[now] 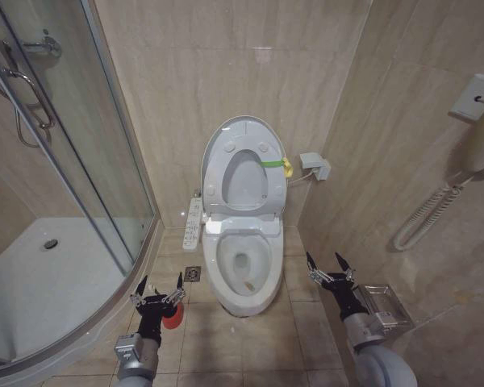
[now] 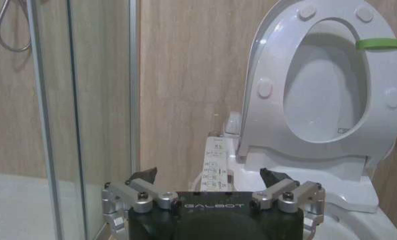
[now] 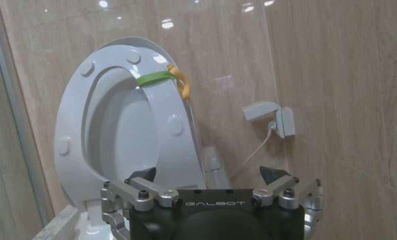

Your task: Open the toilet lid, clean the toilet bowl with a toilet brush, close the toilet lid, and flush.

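The toilet lid [image 1: 244, 181] stands raised against the back wall. The white seat ring with its yellow-green band [image 1: 270, 164] is folded up in front of it. Below, the toilet bowl [image 1: 213, 262] lies uncovered with a brownish stain inside and the bidet control strip [image 1: 193, 223] on its side. My left gripper [image 1: 160, 284] is open low at the bowl's left, just above a red round holder [image 1: 172, 321]; the toilet brush is hidden there. My right gripper [image 1: 324, 263] is open at the bowl's right. The left wrist view faces the lid [image 2: 325, 95], and so does the right wrist view [image 3: 128, 130].
A curved glass shower enclosure [image 1: 73, 177] fills the left side. A floor drain [image 1: 193, 274] sits left of the bowl. On the right wall hang a handset with coiled cord [image 1: 431, 210] and a metal holder [image 1: 385, 306]. A small wall box [image 1: 315, 166] is beside the lid.
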{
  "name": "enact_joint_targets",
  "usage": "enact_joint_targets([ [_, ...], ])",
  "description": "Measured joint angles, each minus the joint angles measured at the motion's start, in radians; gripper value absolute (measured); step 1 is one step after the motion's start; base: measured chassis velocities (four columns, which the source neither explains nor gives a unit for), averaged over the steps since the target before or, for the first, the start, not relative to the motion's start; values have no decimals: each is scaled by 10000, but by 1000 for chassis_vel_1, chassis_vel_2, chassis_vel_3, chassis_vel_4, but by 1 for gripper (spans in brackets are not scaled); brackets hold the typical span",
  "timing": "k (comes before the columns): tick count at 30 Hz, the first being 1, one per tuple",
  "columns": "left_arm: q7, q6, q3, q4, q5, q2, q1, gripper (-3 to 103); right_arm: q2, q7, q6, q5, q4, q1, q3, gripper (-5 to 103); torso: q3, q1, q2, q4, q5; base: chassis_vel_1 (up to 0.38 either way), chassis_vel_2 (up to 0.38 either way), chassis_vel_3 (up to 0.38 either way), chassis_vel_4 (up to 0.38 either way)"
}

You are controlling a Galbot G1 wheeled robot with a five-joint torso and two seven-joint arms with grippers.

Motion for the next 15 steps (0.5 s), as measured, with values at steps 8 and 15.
enact_joint_targets([
  [8, 0, 0, 0, 0, 0, 0, 0, 100, 0, 4, -6, 0, 1, 0, 0, 100, 0, 0, 0, 0, 0, 0, 0, 0, 0],
  [15, 0, 0, 0, 0, 0, 0, 0, 100, 0, 6, -6, 0, 1, 0, 0, 100, 0, 0, 0, 0, 0, 0, 0, 0, 0],
])
